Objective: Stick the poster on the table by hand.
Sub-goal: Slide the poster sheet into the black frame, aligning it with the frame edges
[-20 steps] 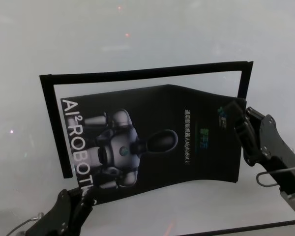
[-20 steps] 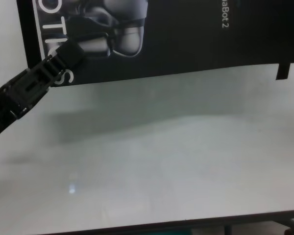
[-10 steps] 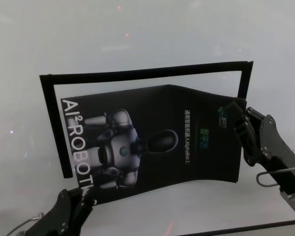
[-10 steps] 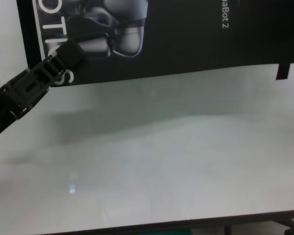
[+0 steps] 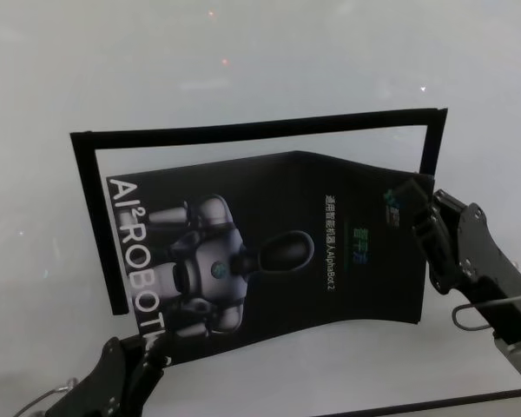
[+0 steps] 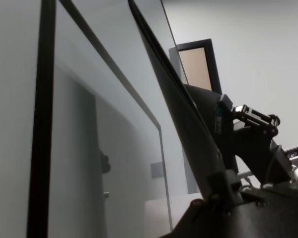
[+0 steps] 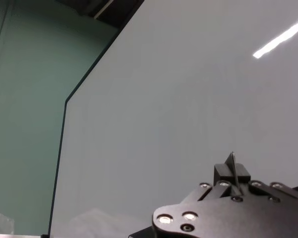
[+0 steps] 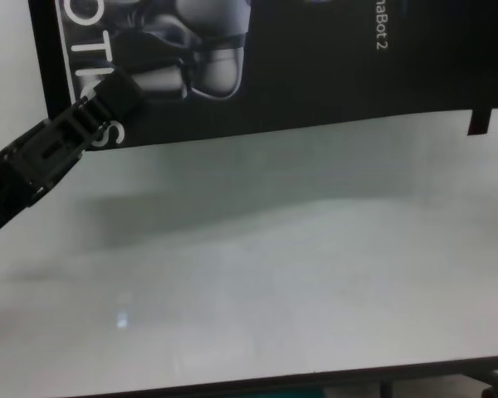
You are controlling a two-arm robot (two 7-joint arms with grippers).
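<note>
Down at the near left, the left hand [image 5: 143, 360] reaches up onto the poster's [image 5: 278, 248] near-left corner, its fingers [image 8: 120, 89] closed on the sheet's edge over the last white letters. That poster (black, glossy, with the grey-white robot picture and big "AI² ROBOT" lettering running down its left side) is held up off the white tabletop [image 5: 243, 52], inside a frame of narrow black strips [image 5: 260, 129] that runs along its left, far and right sides. Its far edge bows upward rather than lying flat, seen edge-on in the left wrist view. Over on the right, the right hand [image 5: 424, 217] has its fingers pinched shut on the poster's far-right corner, beside the small logo print.
</note>
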